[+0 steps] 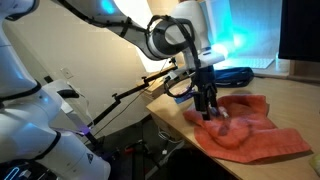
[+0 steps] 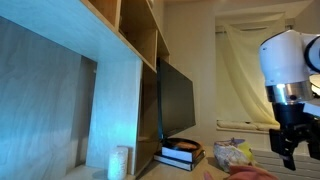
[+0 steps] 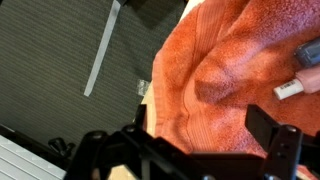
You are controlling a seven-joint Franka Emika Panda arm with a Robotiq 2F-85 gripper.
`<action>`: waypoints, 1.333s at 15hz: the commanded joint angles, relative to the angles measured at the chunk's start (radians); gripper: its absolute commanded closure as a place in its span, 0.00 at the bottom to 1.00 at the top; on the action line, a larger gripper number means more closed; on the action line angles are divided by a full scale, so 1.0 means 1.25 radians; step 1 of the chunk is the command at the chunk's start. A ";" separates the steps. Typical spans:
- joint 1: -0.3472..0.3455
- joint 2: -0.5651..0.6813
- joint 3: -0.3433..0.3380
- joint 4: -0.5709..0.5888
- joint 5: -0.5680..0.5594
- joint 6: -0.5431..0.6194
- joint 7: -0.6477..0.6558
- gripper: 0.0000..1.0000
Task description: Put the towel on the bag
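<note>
Where the pale table (image 1: 292, 95) ends, the towel (image 1: 252, 130) lies rumpled.

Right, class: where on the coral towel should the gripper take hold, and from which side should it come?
Pinch a raised fold of the towel, coming straight down from above. It lies spread and rumpled on the table, so its flat edges give little to pinch, while a ridge should fit between the fingers of the open gripper. Avoid the small white item on the cloth.

Exterior view mid-range across table (image 1: 292, 96); exterior view low along shelving (image 2: 130, 40); both share gripper (image 1: 207, 110); wrist view close above towel (image 3: 230, 70)
</note>
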 commanded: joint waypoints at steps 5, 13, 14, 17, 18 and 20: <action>0.013 0.021 -0.012 0.011 0.000 0.025 0.010 0.00; -0.003 0.225 -0.051 0.100 0.059 0.116 -0.017 0.00; -0.004 0.253 -0.055 0.116 0.074 0.123 -0.028 0.00; -0.010 0.320 -0.064 0.157 0.127 0.138 -0.056 0.00; -0.008 0.338 -0.067 0.171 0.140 0.138 -0.064 0.00; -0.004 0.366 -0.071 0.196 0.164 0.132 -0.080 0.00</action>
